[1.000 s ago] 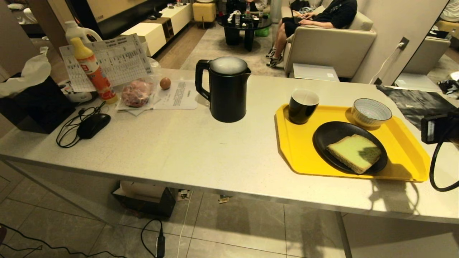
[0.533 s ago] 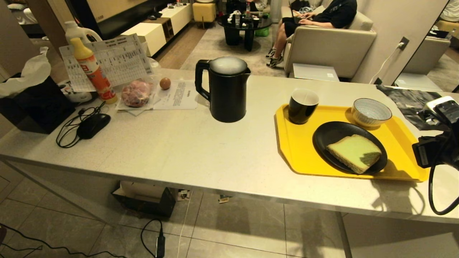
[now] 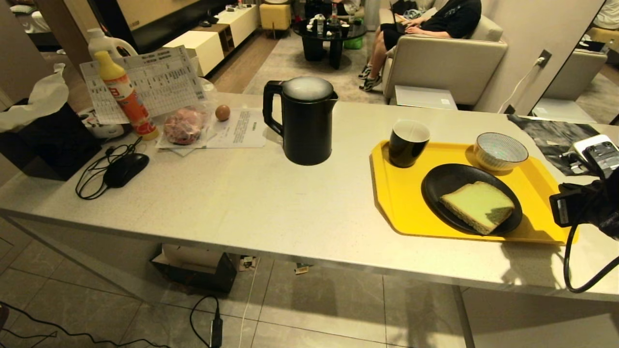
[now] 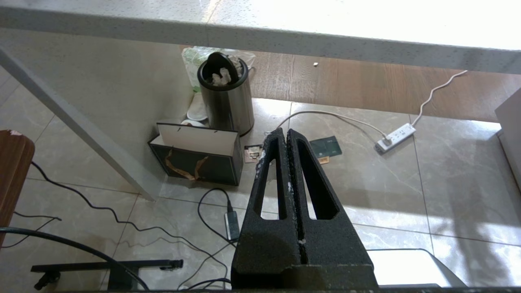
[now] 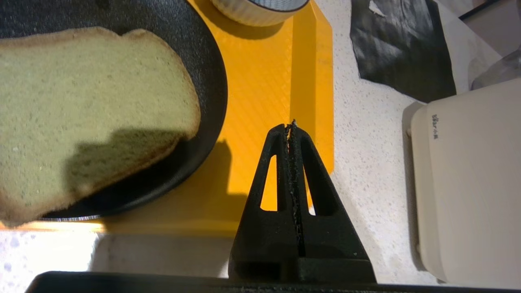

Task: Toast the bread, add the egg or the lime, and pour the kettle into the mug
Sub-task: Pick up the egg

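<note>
Both hands are pressed together: the right hand (image 5: 291,124) hovers over the yellow tray's (image 5: 260,81) edge beside the bread (image 5: 81,110); the left hand (image 4: 286,132) hangs past the bench's edge.

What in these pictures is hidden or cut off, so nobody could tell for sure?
- Kettle, head view: its lid hides any water.
- Mug, head view: the angle hides its bottom.
- Bread, right wrist view: cut off by the edge.
- White appliance, right wrist view: cut off, so unidentifiable.
</note>
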### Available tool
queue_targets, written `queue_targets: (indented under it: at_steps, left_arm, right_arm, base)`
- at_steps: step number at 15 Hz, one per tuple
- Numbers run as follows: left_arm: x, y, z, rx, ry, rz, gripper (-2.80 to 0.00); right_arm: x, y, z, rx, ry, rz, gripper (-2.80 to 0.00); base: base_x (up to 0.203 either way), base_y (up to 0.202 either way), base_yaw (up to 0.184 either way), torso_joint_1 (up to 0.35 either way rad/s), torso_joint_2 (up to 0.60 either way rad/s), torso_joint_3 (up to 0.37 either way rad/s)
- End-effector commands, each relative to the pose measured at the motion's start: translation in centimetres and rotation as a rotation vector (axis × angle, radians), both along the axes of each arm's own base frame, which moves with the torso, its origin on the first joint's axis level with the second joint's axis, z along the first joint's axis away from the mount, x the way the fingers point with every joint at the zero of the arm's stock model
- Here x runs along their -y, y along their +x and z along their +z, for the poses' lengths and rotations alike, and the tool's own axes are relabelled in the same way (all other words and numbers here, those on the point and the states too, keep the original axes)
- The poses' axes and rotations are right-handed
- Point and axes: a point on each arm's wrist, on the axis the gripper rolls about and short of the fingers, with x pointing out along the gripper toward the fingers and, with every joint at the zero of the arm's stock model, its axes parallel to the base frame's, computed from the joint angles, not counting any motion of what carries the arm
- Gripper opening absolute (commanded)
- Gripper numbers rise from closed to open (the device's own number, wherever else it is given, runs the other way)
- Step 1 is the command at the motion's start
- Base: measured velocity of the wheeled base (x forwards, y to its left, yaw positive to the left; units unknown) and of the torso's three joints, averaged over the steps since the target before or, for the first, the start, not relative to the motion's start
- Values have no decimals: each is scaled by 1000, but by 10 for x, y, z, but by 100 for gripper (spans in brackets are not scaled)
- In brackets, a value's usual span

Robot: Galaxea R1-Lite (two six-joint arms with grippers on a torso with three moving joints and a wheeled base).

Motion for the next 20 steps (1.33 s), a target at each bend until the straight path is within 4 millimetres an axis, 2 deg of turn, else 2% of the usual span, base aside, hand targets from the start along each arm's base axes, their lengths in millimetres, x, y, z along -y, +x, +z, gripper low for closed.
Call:
queue_targets:
  at_steps: [1,3,5,6,8,9,10,12,14,18,20]
  left_arm:
    - [0,0,0,0,0,1,-280]
    - [0,0,0,0,0,1,-280]
    - [0,0,0,1,0,0,-280]
    - [0,0,0,-1,-1,-1,-280]
    - [0,0,0,0,0,0,-280]
    - [0,0,0,0,0,0,-280]
    - [0,0,0,1,0,1,-280]
    - [0,0,0,1,0,0,-280]
    - [0,0,0,-1,-1,0,-280]
    - [0,0,0,-1,0,1,-280]
    - [0,0,0,0,0,1,-280]
  right_arm:
    - [1,11,-19,-11,15,-3,-280]
    - [3,35,-44,19,66,-12,-280]
    - [6,59,-65,135,86,-1,-280]
    - [6,67,-71,242,91,41,-280]
    - [4,73,-85,303,110,132,-280]
    - [4,70,-85,303,128,147,-280]
    - [3,63,-76,328,144,159,-280]
    - [0,38,-47,410,170,180,-280]
    - [3,22,-42,420,191,174,-280]
    - [2,17,-33,442,191,177,-280]
    - [11,15,-27,443,191,155,-280]
  base:
    - [0,0,0,0,0,0]
    - [0,0,0,0,0,0]
    - [0,0,0,0,0,0]
    - [0,0,0,0,0,0]
    - [0,0,0,0,0,0]
    - [0,0,0,0,0,0]
    - [0,0,0,0,0,0]
    - [0,0,0,0,0,0]
    - [0,0,0,0,0,0]
    - [0,0,0,0,0,0]
    - [0,0,0,0,0,0]
